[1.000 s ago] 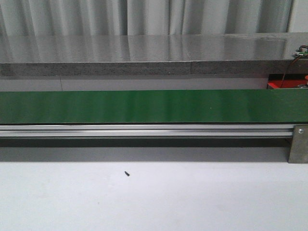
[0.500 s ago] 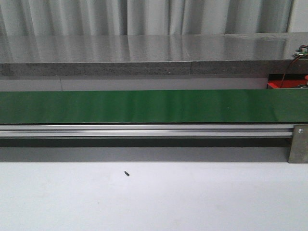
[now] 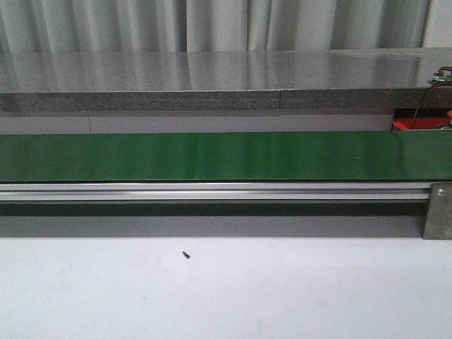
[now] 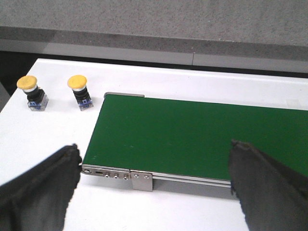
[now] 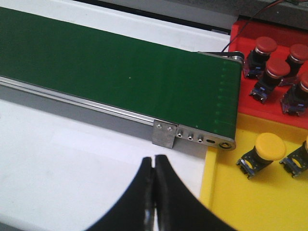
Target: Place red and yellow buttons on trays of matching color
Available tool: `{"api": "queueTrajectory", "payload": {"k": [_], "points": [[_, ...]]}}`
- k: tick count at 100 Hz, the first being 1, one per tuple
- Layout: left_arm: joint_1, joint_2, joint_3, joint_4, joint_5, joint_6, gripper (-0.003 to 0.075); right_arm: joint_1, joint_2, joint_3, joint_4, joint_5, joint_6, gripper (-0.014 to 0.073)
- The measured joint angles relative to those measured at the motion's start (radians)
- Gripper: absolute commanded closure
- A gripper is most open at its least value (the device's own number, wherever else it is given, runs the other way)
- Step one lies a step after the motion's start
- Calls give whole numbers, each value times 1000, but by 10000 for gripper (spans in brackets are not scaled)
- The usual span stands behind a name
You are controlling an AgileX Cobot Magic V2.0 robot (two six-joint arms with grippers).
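Note:
Two yellow buttons (image 4: 28,86) (image 4: 78,87) stand upright on the white table beyond the end of the green belt (image 4: 192,139) in the left wrist view. My left gripper (image 4: 154,147) is open above the belt's end, nothing between its fingers (image 4: 41,185). In the right wrist view, several red buttons (image 5: 277,69) sit in the red tray (image 5: 269,109). A yellow button (image 5: 267,146) lies in the yellow tray (image 5: 240,202), and another (image 5: 301,158) is cut off at the frame edge. My right gripper (image 5: 154,160) is shut and empty over the table beside the yellow tray.
The green conveyor belt (image 3: 212,157) runs across the front view on an aluminium rail (image 3: 212,191). A grey stone ledge (image 3: 212,85) lies behind it. A small dark speck (image 3: 186,255) is on the white table. A corner of the red tray (image 3: 424,123) shows at the far right.

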Motion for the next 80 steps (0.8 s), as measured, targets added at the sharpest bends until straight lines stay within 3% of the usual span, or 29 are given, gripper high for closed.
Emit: {"api": "queueTrajectory", "payload": {"k": [49,80], "points": [[125,549,-338,14,12,-3,122,0,0,0,0,2,0,662],[144,861,-521,33,-17,-3,122,0,0,0,0,2,0,662]]}}
